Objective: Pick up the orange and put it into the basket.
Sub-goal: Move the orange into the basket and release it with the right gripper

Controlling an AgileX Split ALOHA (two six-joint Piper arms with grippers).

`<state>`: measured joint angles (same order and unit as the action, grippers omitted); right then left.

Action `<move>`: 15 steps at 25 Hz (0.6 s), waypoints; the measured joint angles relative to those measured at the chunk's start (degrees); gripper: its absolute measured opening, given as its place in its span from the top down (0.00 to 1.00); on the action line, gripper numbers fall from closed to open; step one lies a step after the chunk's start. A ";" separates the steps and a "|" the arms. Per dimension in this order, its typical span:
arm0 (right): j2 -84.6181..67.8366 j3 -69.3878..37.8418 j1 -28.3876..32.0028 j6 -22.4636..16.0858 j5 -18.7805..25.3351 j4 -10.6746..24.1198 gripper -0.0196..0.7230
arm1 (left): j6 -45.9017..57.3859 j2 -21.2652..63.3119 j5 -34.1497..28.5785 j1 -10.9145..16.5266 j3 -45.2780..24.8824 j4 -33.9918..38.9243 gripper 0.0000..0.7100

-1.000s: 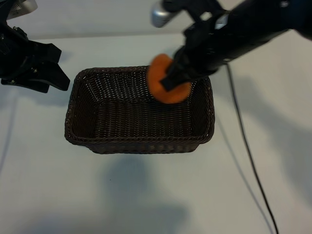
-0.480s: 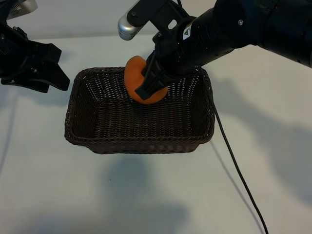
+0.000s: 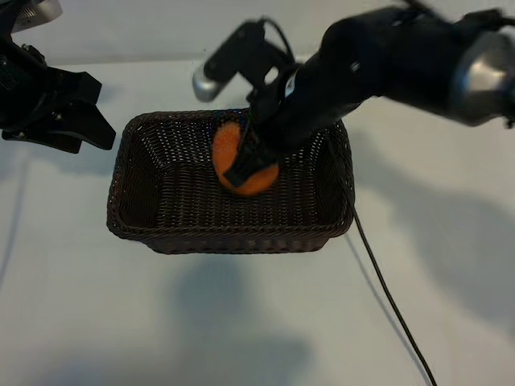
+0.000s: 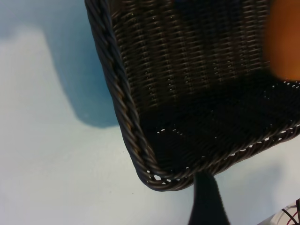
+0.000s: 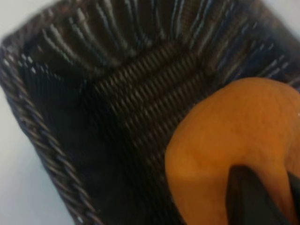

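No brand, label or writing can be read on anything here. The right hand, black and reaching in from the far right, is clamped on the small round matte orange fruit and holds it inside the rectangular dark brown woven wicker basket, toward the far wall; whether the orange touches the floor of the basket cannot be told. The left hand is parked beyond the basket's left end, above the pale surface, its fingers spread and gripping nothing.

The exterior view alone shows both arms and a black cable trailing across the surface. The left wrist view shows one rounded corner of the braided rim and only an edge of the orange. The right wrist view shows the orange close up, with a dark finger pressed against it, above the woven floor.
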<state>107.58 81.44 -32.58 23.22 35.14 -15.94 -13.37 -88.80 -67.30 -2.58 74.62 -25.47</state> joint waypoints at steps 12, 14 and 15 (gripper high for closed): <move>6.68 0.13 0.00 0.01 0.00 0.18 0.85 | 0.07 0.00 0.00 0.00 0.00 0.00 0.30; 6.68 0.14 0.00 0.01 -0.03 -0.32 0.83 | 0.07 0.00 0.00 0.00 0.00 0.00 0.30; 6.68 0.14 0.00 0.01 -0.03 -0.74 0.80 | 0.07 0.00 0.00 0.00 0.00 0.00 0.30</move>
<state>114.25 81.58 -32.58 23.23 35.11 -16.69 -13.29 -88.80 -67.30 -2.58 74.62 -25.47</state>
